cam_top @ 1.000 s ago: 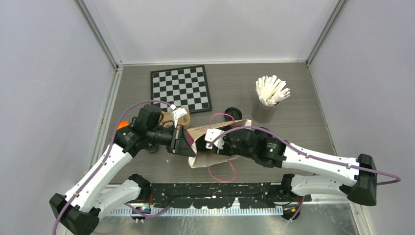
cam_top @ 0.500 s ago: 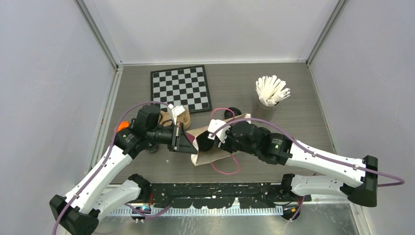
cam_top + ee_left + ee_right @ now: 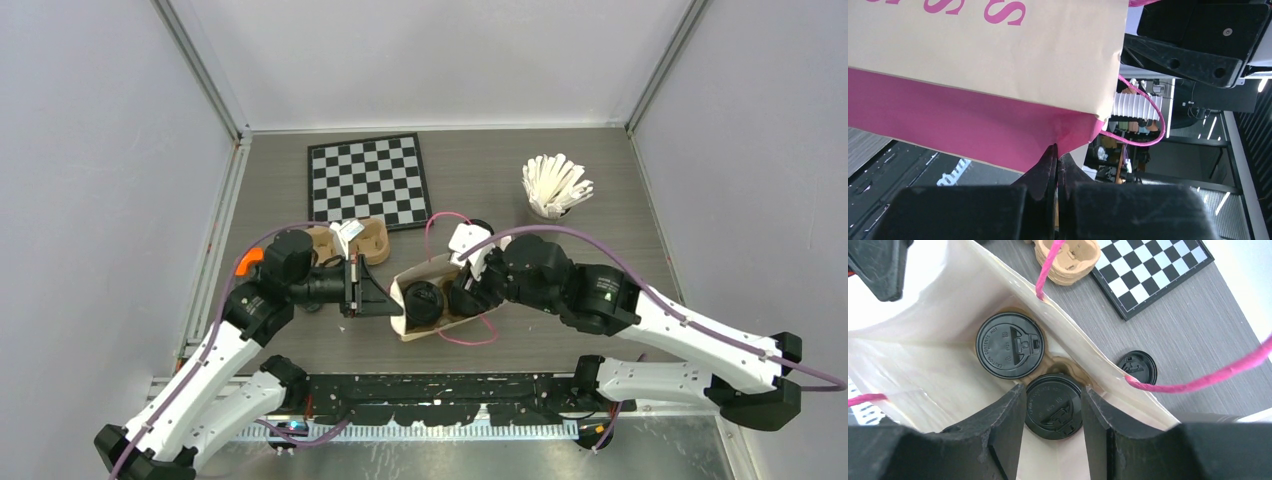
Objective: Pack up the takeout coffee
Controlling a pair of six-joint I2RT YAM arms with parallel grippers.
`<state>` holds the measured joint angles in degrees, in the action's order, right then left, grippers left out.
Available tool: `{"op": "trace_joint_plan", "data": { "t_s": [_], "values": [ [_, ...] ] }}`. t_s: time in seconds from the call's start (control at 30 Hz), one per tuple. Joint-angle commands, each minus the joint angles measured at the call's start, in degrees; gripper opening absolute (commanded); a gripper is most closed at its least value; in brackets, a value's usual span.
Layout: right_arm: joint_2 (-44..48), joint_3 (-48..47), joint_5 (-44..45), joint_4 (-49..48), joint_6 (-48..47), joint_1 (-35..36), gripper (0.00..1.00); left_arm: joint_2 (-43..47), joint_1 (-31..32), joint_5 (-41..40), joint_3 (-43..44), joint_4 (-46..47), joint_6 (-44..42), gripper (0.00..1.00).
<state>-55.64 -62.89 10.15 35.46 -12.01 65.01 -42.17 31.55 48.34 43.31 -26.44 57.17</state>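
The left end effector (image 3: 1057, 156) is clenched on an edge of the paper bag (image 3: 943, 365), I think to keep it steady and open by the near edge of the table (image 3: 600, 180). The right end effector (image 3: 1052, 390) reaches inside, grasping the second cup (image 3: 1053, 415) just beside the first cup (image 3: 1008, 345). A pink handle (image 3: 1198, 380) crosses close, and a loose lid (image 3: 1136, 367) lies outside.

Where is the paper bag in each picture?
Top camera: the paper bag is in the middle, between the two arms.
Left wrist: its tan and pink side fills the upper left, and the left tool pinches its edge.
Right wrist: you look down into its open mouth, with lidded cups inside.
Shared landmark: its pink string handles show in all three.
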Motion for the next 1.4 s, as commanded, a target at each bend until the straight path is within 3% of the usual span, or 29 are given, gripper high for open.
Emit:
{"op": "trace_joint_plan", "data": {
  "t_s": [0.0,0.2,0.4,0.53,0.7,1.0,1.1,1.13,1.17,1.27,1.37],
  "values": [
    [1.12,-5.23,-1.70,2.34,4.47,-0.21,0.50,1.99,0.26,-1.11,1.12,3.03,3.78,0.00],
    [2.69,-9.54,-0.91,2.32,9.90,-0.18,0.58,-0.11,0.26,-1.73,4.28,-2.38,3.73,0.00],
    [5.84,-11.69,1.15,2.92,15.25,-0.21,0.60,-0.81,0.27,-3.51,5.91,-8.04,-0.68,0.02],
    [7.44,-14.49,10.09,3.44,21.45,-0.15,0.66,-1.51,0.27,-4.49,7.82,-11.87,-4.06,0.13],
    [7.15,-17.72,16.46,7.81,26.48,-0.19,0.71,-3.28,0.27,-6.69,12.01,-16.57,-8.76,0.41],
    [2.87,-22.01,35.28,10.91,22.04,-1.74,0.75,-7.80,0.27,-17.04,24.87,-27.51,-22.08,0.66],
    [-0.51,-23.62,35.52,12.68,20.77,-7.13,0.71,-8.78,0.27,-18.47,27.68,-29.37,-25.32,0.77],
    [-2.03,-24.50,34.15,13.84,21.18,-9.92,0.70,-8.94,0.27,-18.53,28.23,-29.59,-26.11,0.94],
    [-3.54,-25.18,30.67,15.01,21.20,-13.27,0.70,-9.17,0.27,-18.83,28.76,-30.28,-26.72,0.99],
    [-8.46,-27.55,20.32,19.03,22.12,-23.29,0.69,-10.10,0.27,-20.64,30.26,-32.80,-28.01,1.00],
    [-13.15,-29.82,15.38,22.45,23.40,-31.02,0.66,-9.81,0.24,-22.15,30.80,-33.34,-28.81,1.00]
  ]
}}
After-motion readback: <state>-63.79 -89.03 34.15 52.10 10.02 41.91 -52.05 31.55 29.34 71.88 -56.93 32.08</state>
